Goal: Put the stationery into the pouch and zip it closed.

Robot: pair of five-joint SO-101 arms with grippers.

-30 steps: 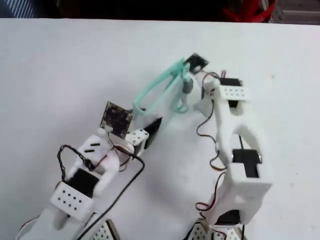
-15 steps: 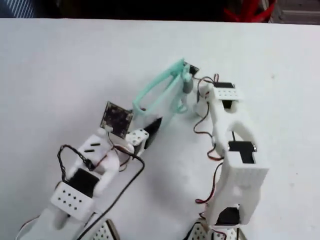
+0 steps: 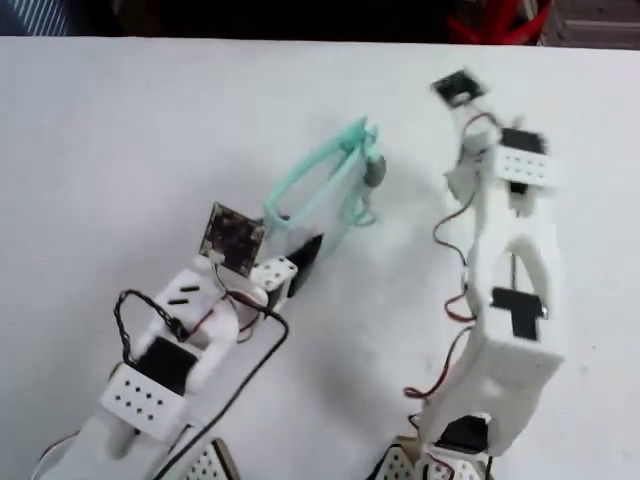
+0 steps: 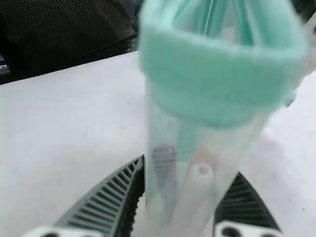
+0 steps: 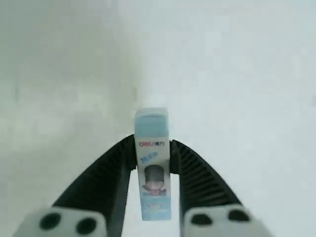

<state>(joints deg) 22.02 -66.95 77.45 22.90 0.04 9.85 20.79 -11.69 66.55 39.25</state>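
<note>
A clear pouch (image 3: 318, 195) with a mint green rim lies at the table's middle, its mouth gaping. My left gripper (image 3: 298, 258) is shut on the pouch's near end. In the left wrist view the pouch (image 4: 217, 74) rises between the left gripper's (image 4: 187, 170) dark fingers (image 4: 118, 197), and a white stick and a grey piece show through its clear wall. My right arm (image 3: 505, 200) stands to the right of the pouch, well apart from it. Above bare table, my right gripper (image 5: 152, 148) is shut on a light blue eraser (image 5: 153, 168) in a printed sleeve.
The white table (image 3: 120, 130) stretches open to the left and far side of the pouch. Loose wires (image 3: 440, 250) hang along the right arm. The table's far edge (image 3: 250, 38) meets a dark background.
The right arm has pulled away from the pouch's mouth, moving right and toward the far side of the table. The left arm and pouch have stayed put.
</note>
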